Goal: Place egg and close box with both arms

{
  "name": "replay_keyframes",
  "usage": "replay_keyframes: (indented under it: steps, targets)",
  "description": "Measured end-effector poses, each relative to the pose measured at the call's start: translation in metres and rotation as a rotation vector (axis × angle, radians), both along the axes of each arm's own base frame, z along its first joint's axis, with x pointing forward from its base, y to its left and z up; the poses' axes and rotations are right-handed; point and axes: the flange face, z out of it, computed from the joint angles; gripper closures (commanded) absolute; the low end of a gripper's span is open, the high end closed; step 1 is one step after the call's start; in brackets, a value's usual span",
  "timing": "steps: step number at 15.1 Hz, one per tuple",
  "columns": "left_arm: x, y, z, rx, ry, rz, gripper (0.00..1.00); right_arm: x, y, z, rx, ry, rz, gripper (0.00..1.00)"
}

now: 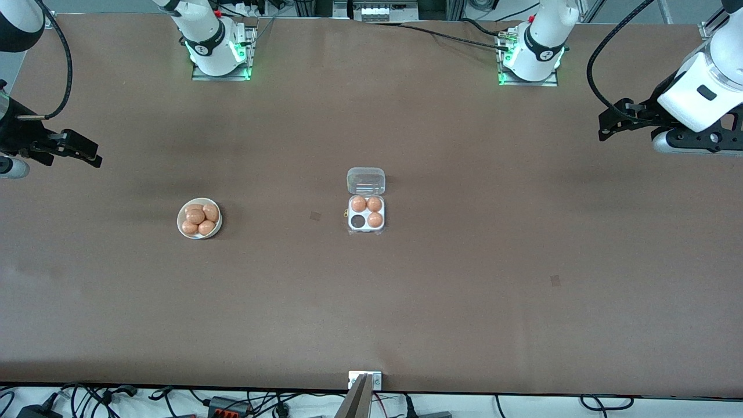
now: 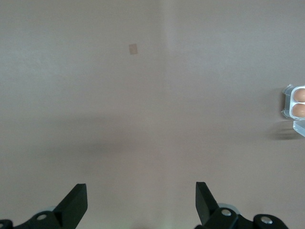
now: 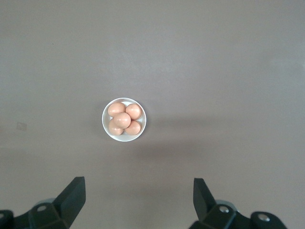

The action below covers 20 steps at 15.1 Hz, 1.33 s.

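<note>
Over the bare table (image 1: 464, 302) at the right arm's end, my right gripper (image 3: 138, 191) hangs with its fingers spread wide and nothing between them; the round white bowl (image 3: 124, 119) sits below and ahead of it, well apart from the fingertips, holding five orange-brown eggs heaped together; I take the topmost egg (image 3: 122, 119) as the one to pick, since it lies free on the others. My left gripper (image 2: 141, 195) is likewise released and empty, waiting over the table at the left arm's end; from its wrist view only an edge of the box (image 2: 289, 102) shows, well off to one side of the fingers. That box rests mid-table between the two grippers, its clear lid (image 1: 365, 180) thrown back flat toward the robots' bases; three cups are filled and one cup (image 1: 357, 221) is vacant, the one nearer the front camera on the bowl's side.

As I judge it, nothing has begun: no egg is grasped, the lid is open; the step in hand is the right arm's reach to the bowl. Next I would bring the right gripper down over the top egg and close softly; the eggs are smooth and piled, so a push could roll them; then carry it to the vacant cup, and use both arms to fold the lid shut.
</note>
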Motion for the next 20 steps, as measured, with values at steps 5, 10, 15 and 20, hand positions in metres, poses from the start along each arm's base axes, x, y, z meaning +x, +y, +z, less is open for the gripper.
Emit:
replay_keyframes:
  steps: [5,10,15,20]
  targets:
    - [0.0,0.003,0.0,0.001,0.0,0.006,0.0,-0.001,0.002,0.003,0.0,-0.005,0.007,0.0]
    - [0.0,0.004,0.0,0.001,0.0,0.007,0.0,0.0,0.002,-0.002,0.0,0.004,0.008,0.0]
    - [0.0,0.004,0.0,0.001,0.0,0.007,0.0,0.017,0.003,-0.055,0.004,0.087,0.009,0.0]
    - [0.0,0.004,0.0,0.001,0.0,0.007,0.0,0.051,0.032,-0.144,0.008,0.14,0.058,0.0]
